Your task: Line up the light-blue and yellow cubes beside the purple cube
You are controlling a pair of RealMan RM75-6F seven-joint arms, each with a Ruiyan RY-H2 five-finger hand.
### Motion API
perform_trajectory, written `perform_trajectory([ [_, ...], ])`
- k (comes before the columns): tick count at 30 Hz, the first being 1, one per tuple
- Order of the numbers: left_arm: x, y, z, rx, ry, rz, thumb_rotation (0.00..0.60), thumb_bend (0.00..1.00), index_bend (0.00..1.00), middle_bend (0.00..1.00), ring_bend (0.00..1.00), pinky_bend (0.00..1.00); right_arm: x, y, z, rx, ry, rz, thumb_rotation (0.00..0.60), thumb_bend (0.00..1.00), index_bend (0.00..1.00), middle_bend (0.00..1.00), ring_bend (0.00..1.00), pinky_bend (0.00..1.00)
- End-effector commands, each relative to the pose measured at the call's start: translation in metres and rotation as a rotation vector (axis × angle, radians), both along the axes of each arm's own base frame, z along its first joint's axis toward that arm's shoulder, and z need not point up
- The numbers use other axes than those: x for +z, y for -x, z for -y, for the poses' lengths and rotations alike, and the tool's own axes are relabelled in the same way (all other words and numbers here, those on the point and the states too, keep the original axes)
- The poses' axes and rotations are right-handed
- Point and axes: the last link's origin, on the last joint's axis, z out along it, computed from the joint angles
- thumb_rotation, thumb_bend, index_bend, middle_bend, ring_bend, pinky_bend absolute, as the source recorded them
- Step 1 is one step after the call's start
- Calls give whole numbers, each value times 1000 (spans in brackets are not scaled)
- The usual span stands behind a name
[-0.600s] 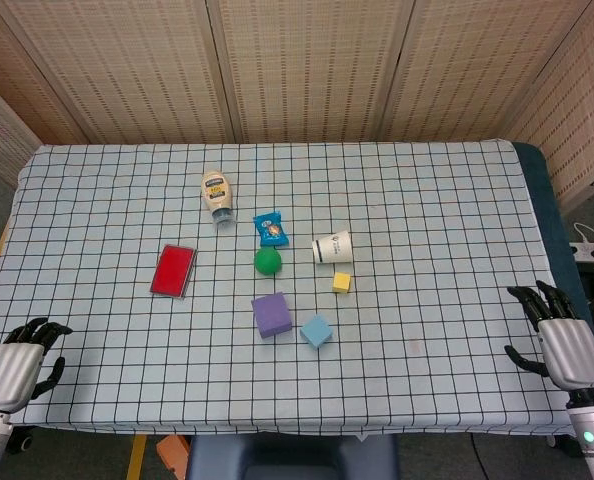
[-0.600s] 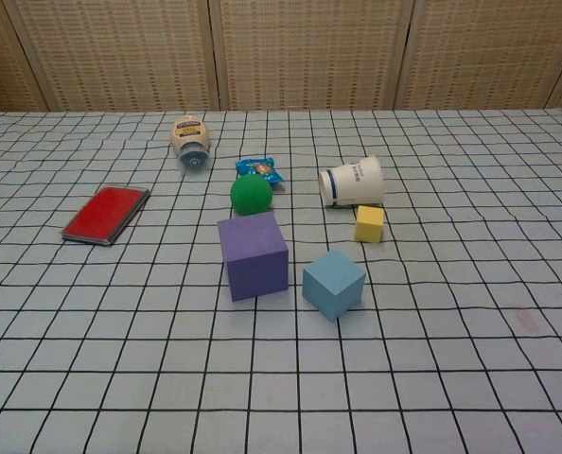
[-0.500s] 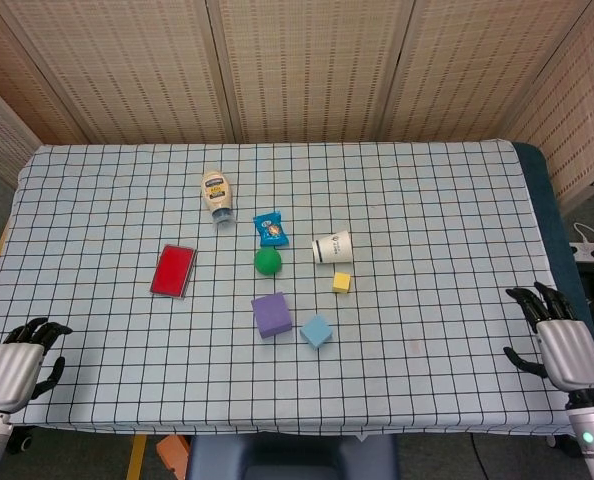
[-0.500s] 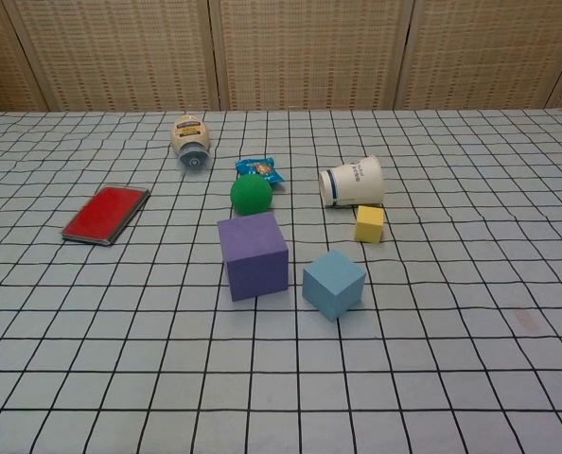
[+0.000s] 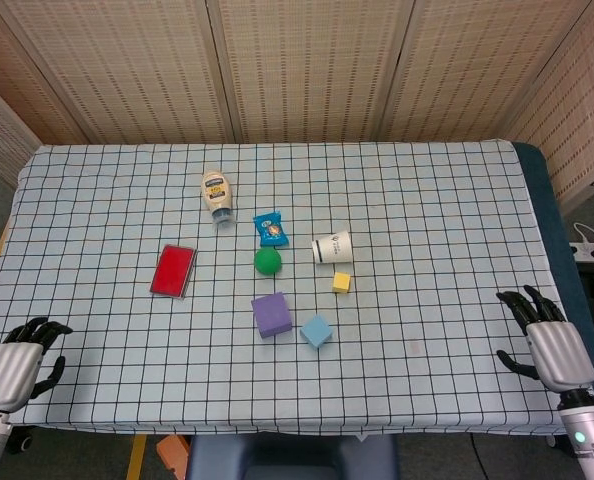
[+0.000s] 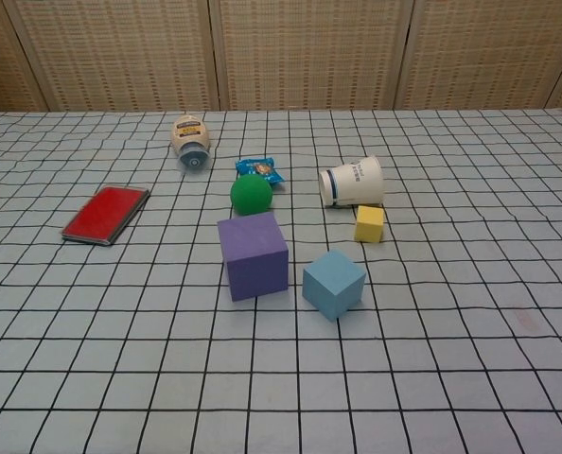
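Three foam cubes sit near the middle of the bench (image 5: 457, 200), which is draped in a pale blue checked cloth. The large purple foam cube (image 6: 253, 254) serves as landmark: the light-blue foam cube (image 6: 334, 284) lies just to its right, turned at an angle and slightly nearer the robot, not touching it. The small yellow foam cube (image 6: 369, 224) sits further right and beyond the light-blue one, just in front of a white paper cup (image 6: 351, 182) lying on its side. Directly behind the purple cube is a green ball (image 6: 251, 195), then a blue snack packet (image 6: 259, 170) and a toppled cream squeeze bottle (image 6: 190, 141). A flat red box (image 6: 105, 215) lies well to its left.

Only the head view shows the hands, both at the bench's near corners: the left hand (image 5: 15, 362) with fingers curled loosely, holding nothing, the right hand (image 5: 542, 338) with fingers spread apart, empty. The chest view shows the cubes' faces closer.
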Motion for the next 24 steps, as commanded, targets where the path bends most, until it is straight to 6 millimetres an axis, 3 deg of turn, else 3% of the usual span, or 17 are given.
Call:
perform_trajectory([
  [1, 2, 0, 0, 11, 4, 19, 600, 488, 320, 277, 154, 248, -3, -6, 6, 29, 27, 12, 600, 125, 206, 246, 187, 383],
  [6, 3, -1, 1, 16, 5, 36, 600, 487, 322, 282, 156, 249, 0, -27, 25, 89, -13, 60, 600, 125, 260, 529, 557, 731],
  [9, 3, -1, 1, 23, 14, 40, 600, 488, 324, 283, 158, 250, -1, -38, 36, 105, -55, 44, 600, 125, 264, 613, 660, 829],
  [18, 6, -2, 3, 34, 19, 65, 600, 489, 333, 291, 167, 252, -35, -73, 68, 132, -251, 28, 600, 126, 230, 666, 713, 883],
  [24, 6, -1, 2, 47, 23, 80, 600, 489, 336, 300, 177, 254, -61, -94, 78, 169, -332, 71, 600, 114, 184, 685, 731, 896],
])
